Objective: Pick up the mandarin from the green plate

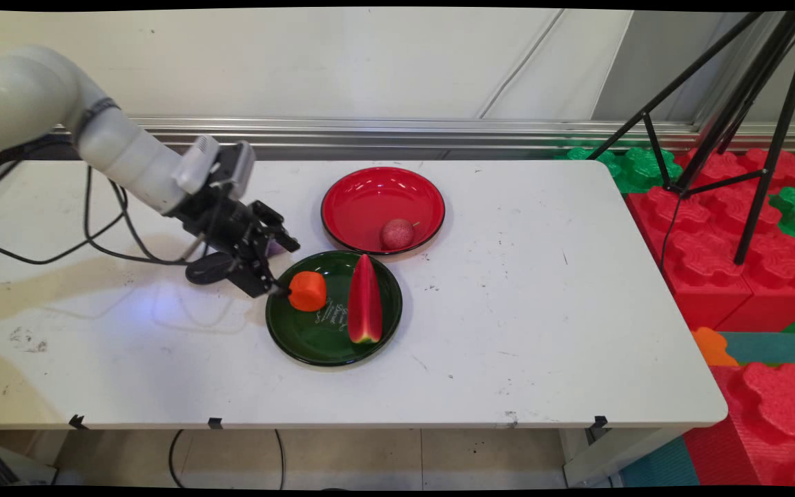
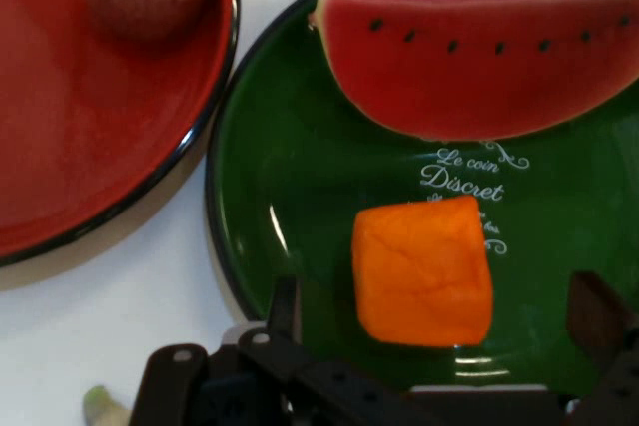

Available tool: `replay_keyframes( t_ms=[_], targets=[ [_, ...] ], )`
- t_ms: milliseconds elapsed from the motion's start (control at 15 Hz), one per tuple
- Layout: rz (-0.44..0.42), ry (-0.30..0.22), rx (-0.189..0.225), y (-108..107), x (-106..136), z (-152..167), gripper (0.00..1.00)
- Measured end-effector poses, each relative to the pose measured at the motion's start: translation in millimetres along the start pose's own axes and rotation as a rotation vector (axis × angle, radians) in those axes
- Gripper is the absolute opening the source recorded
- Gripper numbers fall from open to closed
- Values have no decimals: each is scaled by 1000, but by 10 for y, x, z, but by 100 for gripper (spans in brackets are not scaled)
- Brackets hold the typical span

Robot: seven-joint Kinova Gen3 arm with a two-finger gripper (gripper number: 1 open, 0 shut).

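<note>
Bright, even light from overhead fills both views. Soft shadows fall on the white table [image 1: 508,290], beneath the arm and beside the green plate [image 1: 301,338]. Glossy highlights streak the red plate [image 1: 356,193], and pale glints mark the green plate's rim in the hand view, where the nearest black linkage looks soft and unfocused.

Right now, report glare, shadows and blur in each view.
Main view: sharp, glare streaks on the red plate, arm shadow on the table left of the green plate. Hand view: soft focus, faint glare on that plate beside the orange block.
</note>
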Motion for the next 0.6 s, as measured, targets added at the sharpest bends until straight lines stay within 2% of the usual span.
replay_keyframes(
  t_ms=[200, 600],
  targets=[
    [8, -20, -11, -21, 29, 214, 100],
    [17, -38, -22, -50, 64, 427, 100]
  ],
)
